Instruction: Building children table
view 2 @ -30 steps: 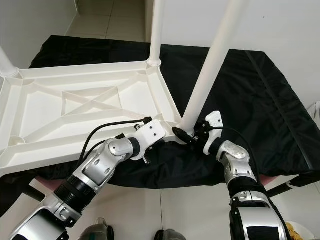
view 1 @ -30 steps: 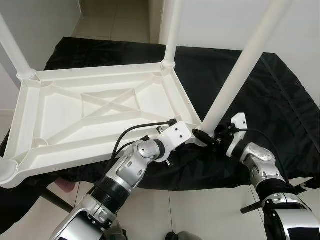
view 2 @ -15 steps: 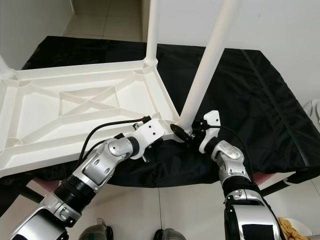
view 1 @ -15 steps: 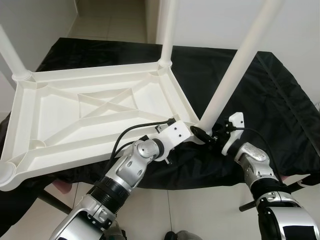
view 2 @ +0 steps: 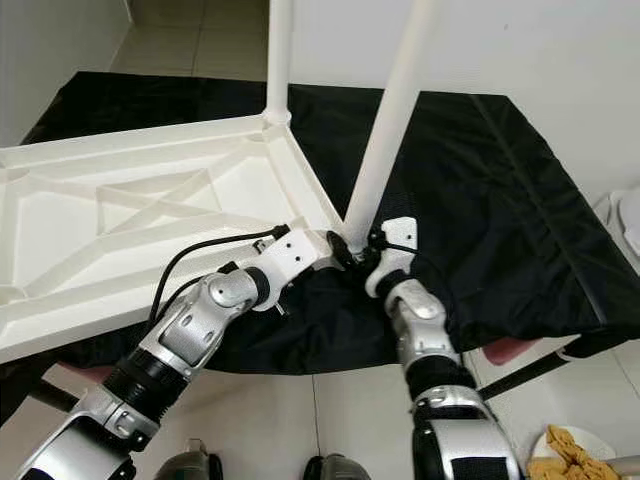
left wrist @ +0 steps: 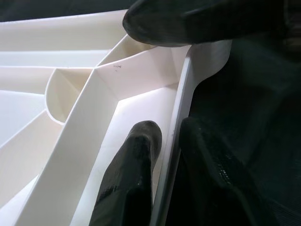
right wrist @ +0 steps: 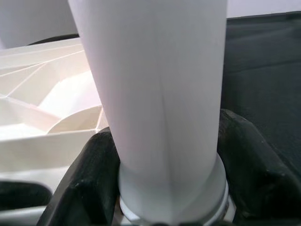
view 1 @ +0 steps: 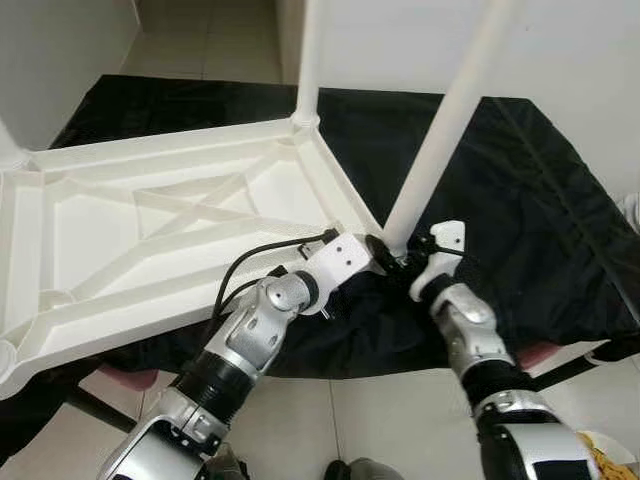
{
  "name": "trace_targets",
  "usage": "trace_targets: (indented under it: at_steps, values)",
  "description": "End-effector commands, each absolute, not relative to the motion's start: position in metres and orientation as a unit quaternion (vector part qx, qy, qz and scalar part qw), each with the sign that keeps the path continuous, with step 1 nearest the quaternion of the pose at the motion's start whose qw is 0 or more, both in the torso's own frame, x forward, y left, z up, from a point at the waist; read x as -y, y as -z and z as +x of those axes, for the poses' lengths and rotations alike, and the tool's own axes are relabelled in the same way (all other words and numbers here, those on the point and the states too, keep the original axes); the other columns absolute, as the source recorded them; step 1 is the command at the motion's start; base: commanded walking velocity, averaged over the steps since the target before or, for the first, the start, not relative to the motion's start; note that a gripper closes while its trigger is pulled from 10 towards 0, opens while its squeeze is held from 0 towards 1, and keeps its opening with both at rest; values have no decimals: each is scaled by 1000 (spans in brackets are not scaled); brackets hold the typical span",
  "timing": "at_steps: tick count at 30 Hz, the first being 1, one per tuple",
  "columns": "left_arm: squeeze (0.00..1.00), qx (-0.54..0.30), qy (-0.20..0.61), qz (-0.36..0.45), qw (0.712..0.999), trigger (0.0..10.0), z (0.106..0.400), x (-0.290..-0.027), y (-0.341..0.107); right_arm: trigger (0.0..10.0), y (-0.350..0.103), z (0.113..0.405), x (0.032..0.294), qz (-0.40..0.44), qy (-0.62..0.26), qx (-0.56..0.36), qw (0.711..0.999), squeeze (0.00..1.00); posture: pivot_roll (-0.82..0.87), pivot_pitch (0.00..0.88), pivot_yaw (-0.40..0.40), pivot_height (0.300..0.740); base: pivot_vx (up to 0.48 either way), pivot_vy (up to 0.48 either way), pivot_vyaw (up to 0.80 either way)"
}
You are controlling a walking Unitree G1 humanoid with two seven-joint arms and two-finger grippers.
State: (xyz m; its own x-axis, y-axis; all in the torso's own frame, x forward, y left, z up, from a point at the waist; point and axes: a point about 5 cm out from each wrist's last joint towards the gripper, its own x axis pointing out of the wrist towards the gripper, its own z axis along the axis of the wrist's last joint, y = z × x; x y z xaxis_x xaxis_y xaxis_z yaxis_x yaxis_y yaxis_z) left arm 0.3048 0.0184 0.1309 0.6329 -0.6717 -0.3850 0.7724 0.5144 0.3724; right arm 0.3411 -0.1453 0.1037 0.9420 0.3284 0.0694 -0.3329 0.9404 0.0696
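Black cloth (view 1: 520, 200) covers the surface under the upturned white tabletop (view 1: 150, 230). The left gripper (left wrist: 164, 155) pinches its rim; the right gripper (right wrist: 164, 188) clasps the leaning leg (view 1: 440, 140) at the corner socket. Perhaps not seated, the leg could tip out.

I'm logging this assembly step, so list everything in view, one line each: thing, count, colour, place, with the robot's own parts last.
Tabletop: one, white, upside down on the cloth.
Table legs: three in view, white, upright at the far corners and the near right corner.
Cloth: one, black, under the tabletop.
Floor: pale tiles, below.
Left gripper: black fingers straddling the tabletop's rim.
Right gripper: black fingers clamped round the near leg's base.
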Motion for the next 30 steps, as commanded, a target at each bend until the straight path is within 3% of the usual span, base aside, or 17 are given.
trace_targets:
  at_steps: [1, 7, 14, 15, 16, 21, 22, 23, 30]
  values:
    - [0, -51, 478, 260, 838, 10000, 291, 6, -145, 0, -82, 338, 167, 69, -43, -37, 996, 0, 71, 45, -59, 740, 0, 0, 0]
    - [0, -51, 478, 261, 837, 10000, 291, 6, -145, 0, -85, 338, 159, 48, 55, -44, 996, 0, 69, 43, -61, 740, 0, 0, 0]
    - [0, -51, 478, 259, 838, 10000, 291, 8, -145, 0, -88, 336, 152, 31, 107, -46, 993, 0, 71, 43, -66, 740, 0, 0, 0]
    - [0, -51, 478, 258, 838, 10000, 290, 8, -145, 4510, -89, 336, 150, 23, 108, -44, 993, 0, 72, 43, -68, 740, 0, 0, 0]
    - [0, -52, 478, 258, 838, 10000, 290, 8, -144, 10000, -89, 336, 152, 15, 113, -45, 992, 0, 70, 43, -70, 740, 0, 0, 0]
    - [0, -54, 477, 258, 839, 10000, 290, 8, -143, 10000, -89, 335, 161, 2, 127, -46, 991, 20, 71, 42, -73, 740, 0, 0, 0]
    - [0, -54, 477, 258, 839, 10000, 289, 8, -142, 10000, -91, 335, 163, 11, 126, -39, 991, 682, 73, 40, -75, 740, 0, 0, 0]
    - [0, -54, 476, 257, 839, 10000, 289, 8, -142, 10000, -93, 335, 163, 17, 115, -31, 993, 1000, 73, 38, -76, 740, 0, 0, 0]
    - [0, -54, 477, 257, 839, 10000, 289, 8, -141, 10000, -103, 337, 165, 36, 34, 2, 999, 1000, 72, 28, -79, 740, 0, 0, 0]
